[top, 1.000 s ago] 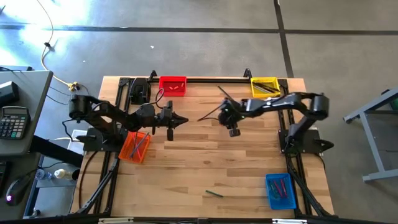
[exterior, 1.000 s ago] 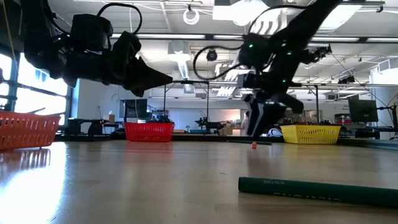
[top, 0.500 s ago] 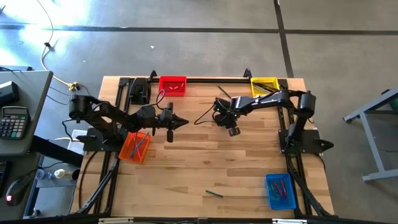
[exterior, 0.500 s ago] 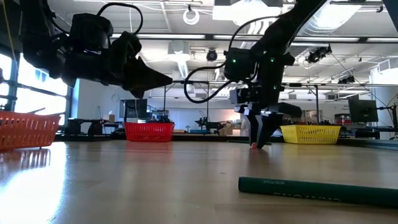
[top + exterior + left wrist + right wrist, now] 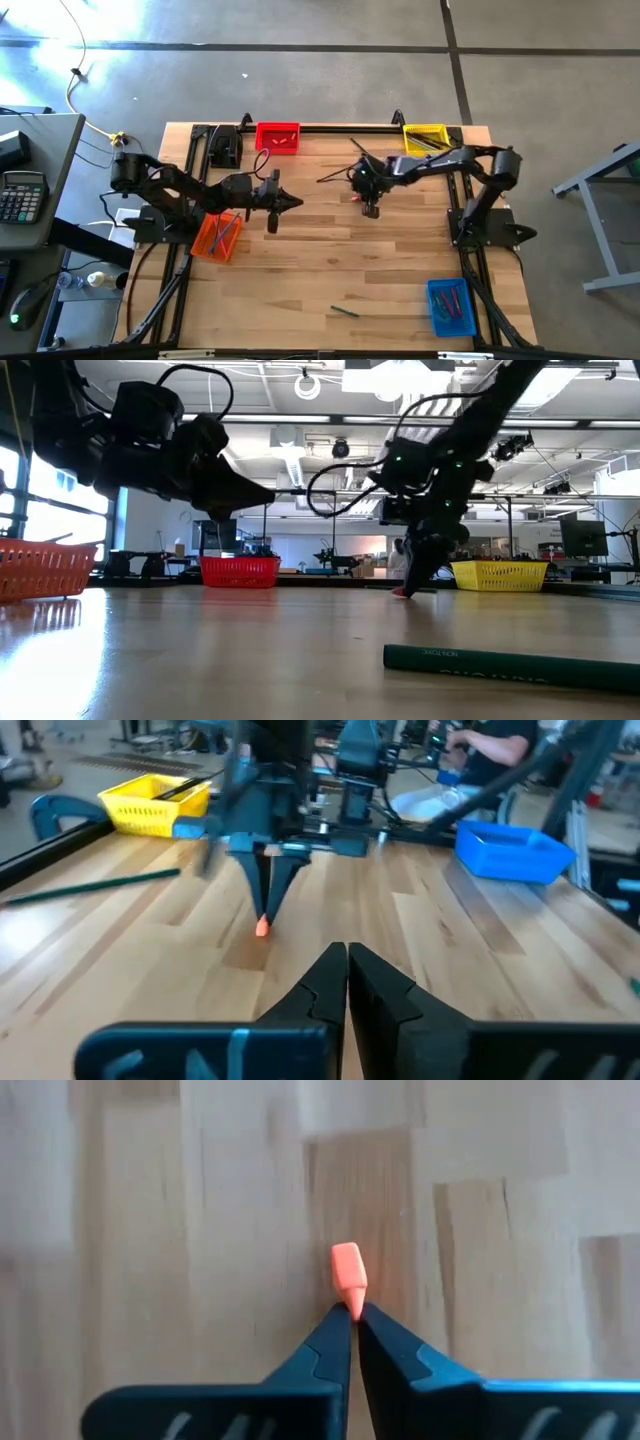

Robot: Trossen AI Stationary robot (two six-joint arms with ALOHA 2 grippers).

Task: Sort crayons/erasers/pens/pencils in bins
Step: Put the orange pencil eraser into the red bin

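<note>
The worktop [image 5: 330, 260] carries four bins, one at each part of its edge: a red bin [image 5: 278, 137] and a yellow bin [image 5: 425, 138] at the far side, an orange bin [image 5: 217, 236] by the left arm, and a blue bin [image 5: 451, 306] at the near right corner. Sticks lie in the yellow, orange and blue bins; how many cannot be told.

A second ago the right hand [image 5: 353, 1316] hung spread above the middle of the worktop; half a second ago it had come down onto the wood, and now its fingers are pressed together, pinching one end of a single orange eraser [image 5: 347, 1269] that rests on the worktop, between the red and yellow bins and a little nearer than them.

The left hand [image 5: 346, 958] has stayed where it was, fingers pressed together and holding nothing, held above the worktop beside the orange bin and pointing toward the right hand.

One green pencil [image 5: 345, 311] lies loose near the front edge, unmoved.
</note>
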